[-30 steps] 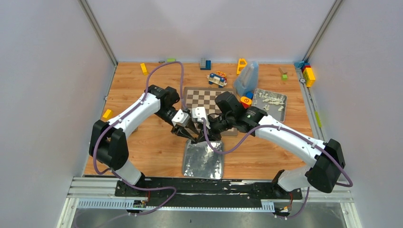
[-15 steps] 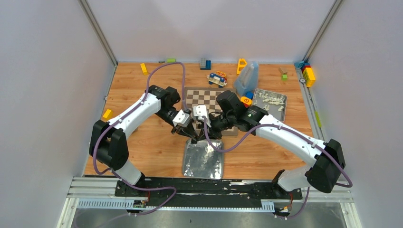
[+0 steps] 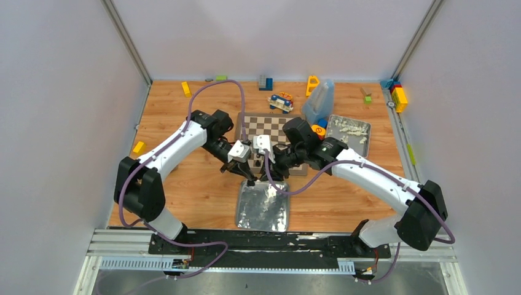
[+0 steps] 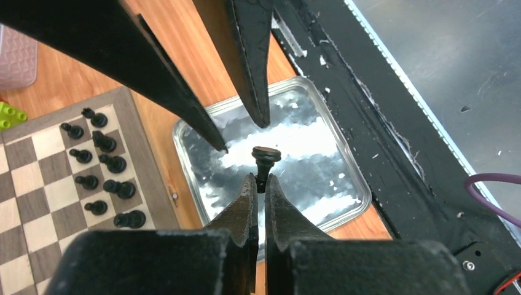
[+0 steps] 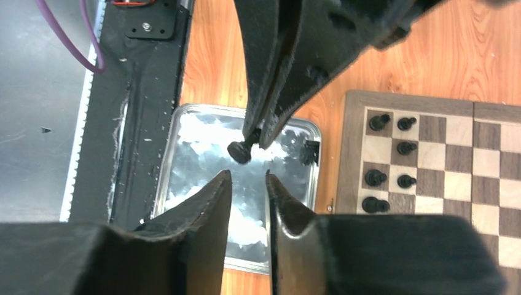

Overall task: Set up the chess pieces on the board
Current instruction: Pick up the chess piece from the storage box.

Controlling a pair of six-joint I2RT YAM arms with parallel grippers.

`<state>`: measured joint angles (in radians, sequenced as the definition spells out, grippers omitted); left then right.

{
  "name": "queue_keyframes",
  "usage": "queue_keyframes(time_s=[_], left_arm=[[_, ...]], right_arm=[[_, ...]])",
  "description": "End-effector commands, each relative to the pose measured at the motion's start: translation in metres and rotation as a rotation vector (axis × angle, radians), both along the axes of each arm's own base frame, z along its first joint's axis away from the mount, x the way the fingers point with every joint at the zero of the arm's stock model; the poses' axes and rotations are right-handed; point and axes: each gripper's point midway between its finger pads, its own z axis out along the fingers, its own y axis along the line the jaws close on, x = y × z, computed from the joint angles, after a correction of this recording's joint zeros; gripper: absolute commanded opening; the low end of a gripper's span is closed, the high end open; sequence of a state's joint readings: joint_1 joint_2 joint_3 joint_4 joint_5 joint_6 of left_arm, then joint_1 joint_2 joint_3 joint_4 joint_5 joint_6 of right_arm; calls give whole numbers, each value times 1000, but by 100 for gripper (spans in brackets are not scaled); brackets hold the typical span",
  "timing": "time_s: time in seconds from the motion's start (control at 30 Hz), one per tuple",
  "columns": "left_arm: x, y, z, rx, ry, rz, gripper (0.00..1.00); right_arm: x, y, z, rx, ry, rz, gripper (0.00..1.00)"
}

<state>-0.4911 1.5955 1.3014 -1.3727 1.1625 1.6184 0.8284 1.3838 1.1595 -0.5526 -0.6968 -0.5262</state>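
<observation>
My left gripper (image 4: 258, 178) is shut on the stem of a small black chess piece (image 4: 265, 158) and holds it above the near silver tray (image 4: 344, 160). The same piece (image 5: 239, 151) hangs from the left fingers (image 5: 258, 132) in the right wrist view. My right gripper (image 5: 247, 174) is open and empty, its tips just short of the piece. From above, both grippers (image 3: 250, 177) (image 3: 265, 174) meet over the tray's far edge. The chessboard (image 3: 270, 130) lies just beyond, with several black pieces (image 4: 104, 178) standing in two rows along its near side.
A second silver tray (image 3: 362, 140) holding white bits sits at the back right. A translucent jug (image 3: 319, 101), a toy car (image 3: 281, 101) and coloured blocks (image 3: 399, 95) lie along the far edge. A yellow block (image 3: 139, 147) lies left. A black rail (image 3: 270, 241) borders the near edge.
Both grippers have come down slightly over the tray's far edge. The left one has closed on the black piece, and the right one has opened.
</observation>
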Motion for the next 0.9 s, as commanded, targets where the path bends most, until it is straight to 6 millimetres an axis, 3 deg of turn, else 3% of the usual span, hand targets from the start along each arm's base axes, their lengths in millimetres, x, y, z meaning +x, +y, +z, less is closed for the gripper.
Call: queue_keyframes(time_s=[0.0,0.03,0.3,0.33,0.37,0.4,0.43,0.47,0.67,0.77,0.87], left_arm=[[23,-5,14,35,-78,122,0],[22,-2,13,75,-42,177,0],[70,7,5,322,-149,499,0],[77,11,-3,394,-153,546,0],[86,9,3,407,-174,571,0],[87,13,-8,489,-153,592,0],[95,10,1,493,-166,610,0],[94,13,-9,561,-135,619,0],[107,7,-7,662,-156,695,0],[108,-5,5,622,-141,727,0],[110,-15,19,564,-136,753,0]], right_arm=[[17,-15,8,31,-38,-68,30],[23,-21,9,36,-35,-90,32],[60,-76,18,103,1,-292,33],[63,-83,18,106,2,-318,33],[66,-91,19,111,-1,-343,33],[67,-96,19,116,1,-362,33],[68,-101,21,122,1,-380,33],[67,-105,21,126,2,-391,33],[61,-120,14,129,48,-470,35],[64,-120,11,152,138,-488,44],[68,-107,15,189,247,-457,50]])
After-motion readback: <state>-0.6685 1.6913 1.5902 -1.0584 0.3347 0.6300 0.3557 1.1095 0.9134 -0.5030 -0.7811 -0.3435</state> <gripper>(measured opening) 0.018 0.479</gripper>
